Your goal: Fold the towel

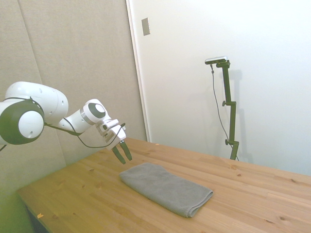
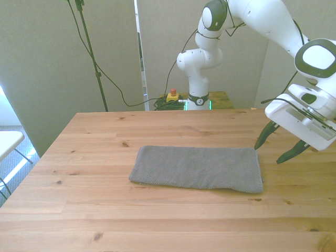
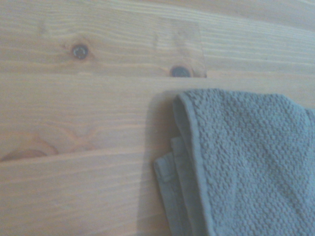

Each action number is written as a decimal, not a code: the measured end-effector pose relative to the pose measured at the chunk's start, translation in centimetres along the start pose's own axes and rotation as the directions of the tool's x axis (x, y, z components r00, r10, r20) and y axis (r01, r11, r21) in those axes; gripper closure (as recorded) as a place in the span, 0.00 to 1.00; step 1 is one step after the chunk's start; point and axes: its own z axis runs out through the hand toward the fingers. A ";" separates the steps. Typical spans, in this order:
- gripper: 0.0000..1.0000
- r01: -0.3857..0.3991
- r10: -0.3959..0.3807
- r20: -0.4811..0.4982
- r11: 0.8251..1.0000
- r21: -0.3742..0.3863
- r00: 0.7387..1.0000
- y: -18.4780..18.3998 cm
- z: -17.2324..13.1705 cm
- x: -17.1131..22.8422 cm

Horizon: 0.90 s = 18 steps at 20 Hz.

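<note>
The gripper (image 2: 279, 146) hangs above the wooden table (image 2: 157, 215) with its two dark fingers (image 2: 264, 136) spread apart, holding nothing and touching nothing; in the front view a clear gap shows between the tips, which point down and toward the front view's left. In the side view the gripper (image 1: 122, 152) sits in the air just off one short end of the towel (image 1: 165, 187), its tips angled down at that end and clear of the cloth. The white hand is tilted rather than plumb, and the arm (image 2: 262, 23) behind it runs up and back from the wrist through a bent elbow to the base (image 2: 198, 79) at the table's far edge; a thin black cable loops along the forearm. The grey towel (image 2: 198, 168) lies flat near the middle of the table as a long, already layered rectangle, its long side running across the front view and its end on the front view's right lying just beside the fingertips. The wrist view shows one corner of the towel (image 3: 246, 162) on the bare boards, a lower layer's hem peeking out from under the top layer.
</note>
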 end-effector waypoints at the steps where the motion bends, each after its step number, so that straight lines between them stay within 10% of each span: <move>1: 0.00 -0.001 0.001 -0.001 1.000 -0.010 1.000 -0.4 0.4 -0.1; 18: 0.00 0.001 -0.002 -0.010 0.998 -0.069 1.000 -1.6 4.0 0.7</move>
